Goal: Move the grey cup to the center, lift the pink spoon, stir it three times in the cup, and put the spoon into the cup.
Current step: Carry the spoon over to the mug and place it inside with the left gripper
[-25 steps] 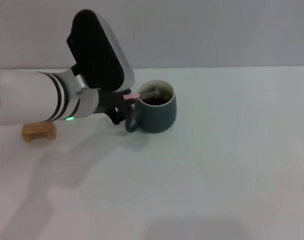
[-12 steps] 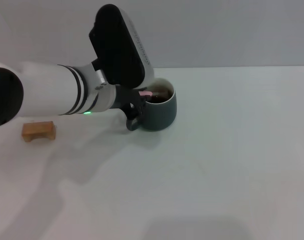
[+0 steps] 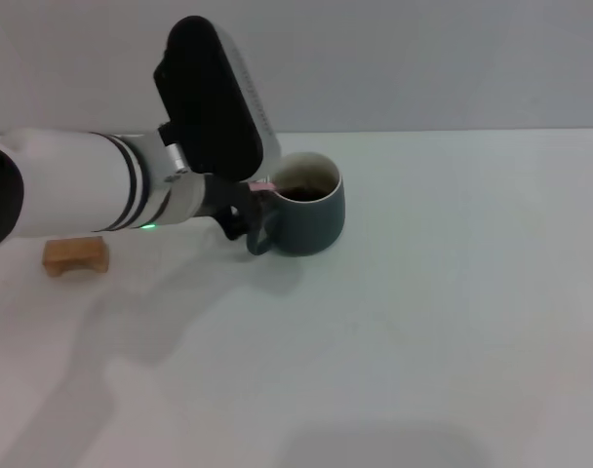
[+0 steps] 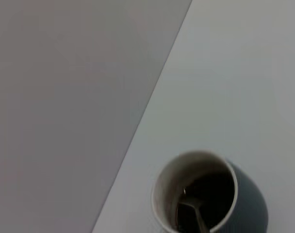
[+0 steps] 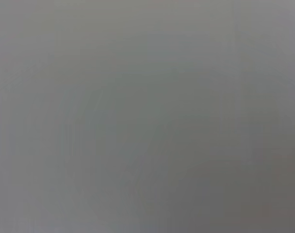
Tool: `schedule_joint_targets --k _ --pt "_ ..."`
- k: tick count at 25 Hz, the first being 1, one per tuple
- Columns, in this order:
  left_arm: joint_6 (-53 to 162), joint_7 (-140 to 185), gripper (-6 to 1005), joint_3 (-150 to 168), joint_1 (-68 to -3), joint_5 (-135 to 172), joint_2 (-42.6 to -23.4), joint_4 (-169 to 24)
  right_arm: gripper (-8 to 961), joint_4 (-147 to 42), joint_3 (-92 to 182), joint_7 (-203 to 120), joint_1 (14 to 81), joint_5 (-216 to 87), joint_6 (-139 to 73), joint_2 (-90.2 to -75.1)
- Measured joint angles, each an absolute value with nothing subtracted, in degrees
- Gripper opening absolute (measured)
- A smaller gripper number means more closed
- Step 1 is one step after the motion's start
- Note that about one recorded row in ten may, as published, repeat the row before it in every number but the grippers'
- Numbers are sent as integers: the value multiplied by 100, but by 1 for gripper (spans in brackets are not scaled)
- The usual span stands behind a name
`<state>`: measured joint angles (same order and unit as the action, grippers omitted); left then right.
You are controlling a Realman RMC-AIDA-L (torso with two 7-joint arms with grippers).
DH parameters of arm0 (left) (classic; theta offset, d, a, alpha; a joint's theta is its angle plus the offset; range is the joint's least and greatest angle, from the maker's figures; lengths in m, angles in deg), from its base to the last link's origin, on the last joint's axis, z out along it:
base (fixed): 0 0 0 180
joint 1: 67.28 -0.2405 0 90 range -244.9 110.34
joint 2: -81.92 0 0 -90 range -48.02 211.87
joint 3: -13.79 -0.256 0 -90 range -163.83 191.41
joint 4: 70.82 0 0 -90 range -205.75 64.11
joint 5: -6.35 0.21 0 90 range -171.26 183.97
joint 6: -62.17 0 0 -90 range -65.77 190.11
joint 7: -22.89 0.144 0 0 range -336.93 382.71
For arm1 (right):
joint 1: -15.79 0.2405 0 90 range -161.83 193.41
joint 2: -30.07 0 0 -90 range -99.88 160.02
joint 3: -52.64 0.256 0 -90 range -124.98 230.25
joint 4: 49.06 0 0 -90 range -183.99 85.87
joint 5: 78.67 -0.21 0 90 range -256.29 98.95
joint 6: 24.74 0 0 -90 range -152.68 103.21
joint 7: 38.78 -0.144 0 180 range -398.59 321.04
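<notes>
head view: the left gripper (image 3: 248,208), pinching the pink spoon (image 3: 261,185) by its handle, works at the rim of the grey cup (image 3: 306,216) mid-table; a wide stir could tip the cup. left wrist view: the spoon's bowl sits inside the cup. right wrist view: blank, right gripper unseen.

Left gripper (image 3: 246,209) has swung back toward the robot's left after reaching farthest over the squat blue-grey ceramic mug (image 3: 309,218) half a second ago. The pale pink spoon handle (image 3: 259,185) has moved from inside the mug's opening to its handle-side rim; its metal bowl (image 4: 188,209) remains inside.
</notes>
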<state>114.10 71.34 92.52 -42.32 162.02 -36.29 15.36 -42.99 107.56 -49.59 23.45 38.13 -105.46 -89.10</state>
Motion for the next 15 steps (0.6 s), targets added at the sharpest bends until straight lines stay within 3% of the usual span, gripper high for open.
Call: schedule_joint_targets --k 15 --pt "11379 7123 213 9286 -4084 16212 -3648 1443 817 -4299 10757 -4959 2344 3816 -10536 -8920"
